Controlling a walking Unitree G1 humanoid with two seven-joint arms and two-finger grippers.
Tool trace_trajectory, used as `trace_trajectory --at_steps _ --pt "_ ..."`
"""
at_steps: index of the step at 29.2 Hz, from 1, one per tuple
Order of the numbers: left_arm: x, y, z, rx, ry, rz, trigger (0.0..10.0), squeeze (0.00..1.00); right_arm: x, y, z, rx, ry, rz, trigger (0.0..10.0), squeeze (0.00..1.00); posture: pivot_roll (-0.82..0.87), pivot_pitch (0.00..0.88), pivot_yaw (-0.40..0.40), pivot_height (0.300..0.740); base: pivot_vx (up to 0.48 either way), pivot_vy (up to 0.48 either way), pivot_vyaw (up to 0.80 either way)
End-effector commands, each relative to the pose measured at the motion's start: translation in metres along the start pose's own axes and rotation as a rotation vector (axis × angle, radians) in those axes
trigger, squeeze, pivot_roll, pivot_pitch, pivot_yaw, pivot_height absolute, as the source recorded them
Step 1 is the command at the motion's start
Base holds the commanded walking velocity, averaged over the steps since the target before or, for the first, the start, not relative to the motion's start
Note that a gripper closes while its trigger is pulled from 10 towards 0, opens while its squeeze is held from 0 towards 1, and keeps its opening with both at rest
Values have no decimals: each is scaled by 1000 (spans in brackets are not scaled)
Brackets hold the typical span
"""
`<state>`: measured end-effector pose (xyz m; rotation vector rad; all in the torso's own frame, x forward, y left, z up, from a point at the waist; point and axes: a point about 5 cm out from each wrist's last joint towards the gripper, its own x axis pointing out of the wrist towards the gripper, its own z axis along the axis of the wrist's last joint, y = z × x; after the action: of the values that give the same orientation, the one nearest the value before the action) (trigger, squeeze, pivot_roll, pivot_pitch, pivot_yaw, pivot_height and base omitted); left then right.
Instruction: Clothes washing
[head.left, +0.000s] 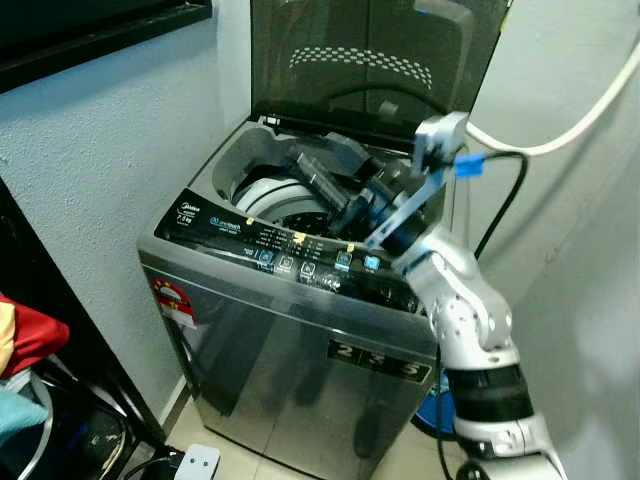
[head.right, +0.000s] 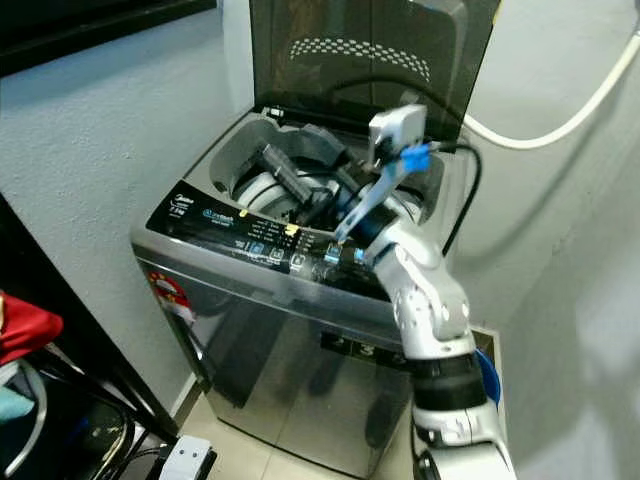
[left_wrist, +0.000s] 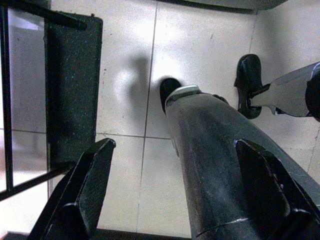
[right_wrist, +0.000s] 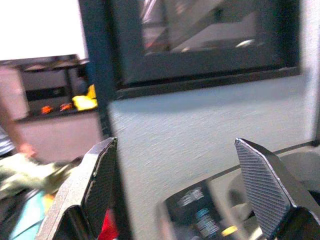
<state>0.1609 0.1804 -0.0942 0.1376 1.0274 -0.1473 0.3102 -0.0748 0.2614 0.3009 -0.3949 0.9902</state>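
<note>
Two black fingers of the right tool (head.left: 318, 178) reach over the open mouth of the washing machine (head.left: 300, 350), spread wide with nothing between them. In the right wrist view the same fingers (right_wrist: 100, 185) stand well apart, framing a grey wall and a dark window frame (right_wrist: 200, 65), with the machine's control panel (right_wrist: 200, 220) blurred below. The silver right arm (head.left: 470, 320) rises from the lower right, bent at the elbow, and crosses the panel's right end; a small grey camera block (head.left: 440, 135) with a blue plug (head.left: 468, 165) sits on its wrist.

Inside the top opening the white rim of the drum (head.left: 262, 195) curves around a dark interior; whether clothes lie inside cannot be told. The smoked lid (head.left: 370, 60) stands upright behind it. A white hose (head.left: 590, 110) runs along the wall to the right, and a black cable (head.left: 505, 195) hangs from the wrist.

At the left edge, beside a black rack (head.left: 70, 330), red cloth (head.left: 30, 335) and light blue cloth (head.left: 15, 410) lie heaped.

Hanging low, the left tool (left_wrist: 175, 195) has its fingers wide apart over the pale tiled floor (left_wrist: 125, 75), beside the robot's own grey leg (left_wrist: 220, 165).
</note>
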Motion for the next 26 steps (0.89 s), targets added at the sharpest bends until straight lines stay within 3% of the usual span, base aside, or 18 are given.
trace_trajectory --at_steps 1,7,11,15,16,21,23,25,26 --pt "-2 2 -9 8 37 0 10000 0 1 4 4 -6 -12 32 10000 0 62 31 -34 740 -326 0 0" --pt "-2 2 -10 16 40 -1 10000 0 -12 6 -11 12 48 62 10000 0 60 31 -28 740 -326 0 0" --pt "-2 1 -10 19 40 -5 10000 0 -40 -1 -52 24 223 14 10000 0 58 31 -30 740 -320 0 0" --pt "-2 1 -9 18 37 -6 10000 0 -52 -6 -66 9 301 -27 10000 0 57 31 -30 740 -152 0 0" --pt "-2 1 -9 17 34 -7 10000 0 -66 -13 -82 24 365 -98 10000 0 54 31 -31 740 0 0 800" --pt "-2 1 -9 18 31 -9 10000 0 -89 -21 -108 54 464 -187 10000 0 53 32 -29 740 0 0 800" --pt "-2 0 -9 27 31 -13 10000 0 -120 -27 -141 104 599 -310 10000 0 46 31 -29 740 0 0 800" --pt "-2 0 -9 27 31 -13 10000 0 -120 -27 -141 104 599 -310 10000 0 46 31 -29 740 0 0 800" --pt "-1 -1 -9 38 31 -17 10000 0 -145 -31 -164 135 706 -431 10000 0 46 30 -29 740 0 0 800"
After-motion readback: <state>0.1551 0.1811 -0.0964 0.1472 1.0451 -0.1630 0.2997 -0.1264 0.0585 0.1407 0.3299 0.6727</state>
